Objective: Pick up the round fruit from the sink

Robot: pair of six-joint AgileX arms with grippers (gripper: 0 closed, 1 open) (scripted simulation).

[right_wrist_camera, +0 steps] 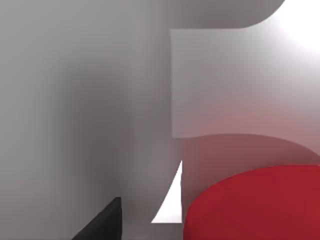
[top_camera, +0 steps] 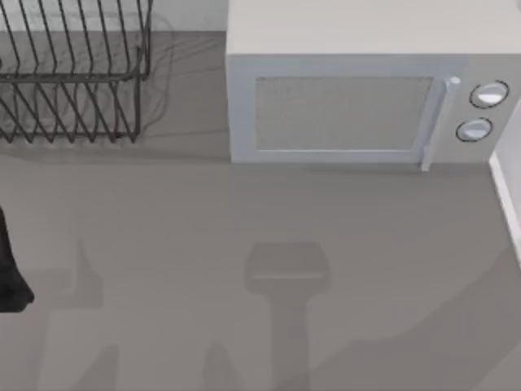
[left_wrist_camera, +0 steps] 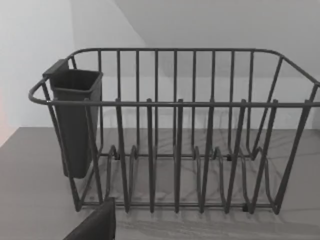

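While one dark finger tip (right_wrist_camera: 102, 222) of the right arm shows at the edge of the right wrist view, the round fruit (right_wrist_camera: 255, 205) sits close beside it, a smooth bright-red lump very near the camera. A narrow gap of pale grey lies between that finger and the fruit, so the two look apart, not touching. Whether the right fingers stand wide or narrow cannot be told. Around the fruit rise smooth grey walls (right_wrist_camera: 100, 100) with a reddish glow on the one just behind it, which fits the inside of a sink basin.

One dark finger tip (left_wrist_camera: 97, 225) of the left arm shows in the left wrist view; how its fingers stand cannot be told either. Facing it on the grey surface (left_wrist_camera: 30, 180) is a dark wire dish rack (left_wrist_camera: 175, 150), upright, with a dark cutlery cup (left_wrist_camera: 75, 120) hung on one end of its rim.

From above, part of the left arm (top_camera: 10, 269) appears as a dark shape at the left edge of the surface (top_camera: 244, 212). The rack (top_camera: 73, 73) stands at the far left, and a white microwave (top_camera: 358, 90) stands to its right, door shut, two round knobs (top_camera: 487, 94) at its right side.
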